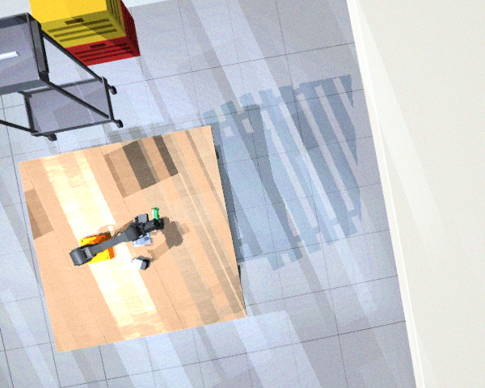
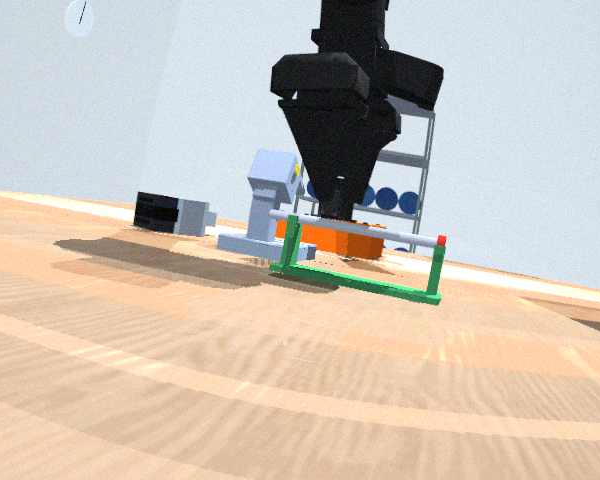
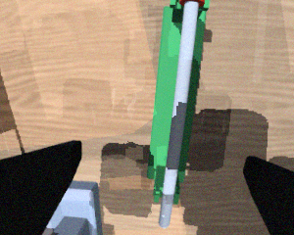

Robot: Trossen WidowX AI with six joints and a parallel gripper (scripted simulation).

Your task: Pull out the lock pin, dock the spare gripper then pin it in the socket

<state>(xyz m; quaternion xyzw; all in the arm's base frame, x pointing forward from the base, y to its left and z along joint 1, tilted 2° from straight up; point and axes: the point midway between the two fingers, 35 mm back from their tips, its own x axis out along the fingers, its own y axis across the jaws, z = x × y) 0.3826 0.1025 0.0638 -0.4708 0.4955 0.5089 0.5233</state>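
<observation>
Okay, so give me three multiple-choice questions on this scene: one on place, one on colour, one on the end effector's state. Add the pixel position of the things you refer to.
1. Where is the lock pin (image 2: 372,231) (image 3: 185,69)?
A) Through the mount's socket
B) Across the green stand (image 2: 362,281) (image 3: 163,98)
C) On the orange block

2. What colour is the pin's end cap (image 2: 441,240)?
A) Red
B) Yellow
C) Blue

3. How is the end effector (image 3: 164,157)?
A) Shut on the pin
B) Shut on nothing
C) Open, holding nothing

1: B, the exterior view shows it lying across both uprights.
2: A, the cap at one end shows red there.
3: C, the wrist view shows the fingers wide apart, neither touching the pin.
</observation>
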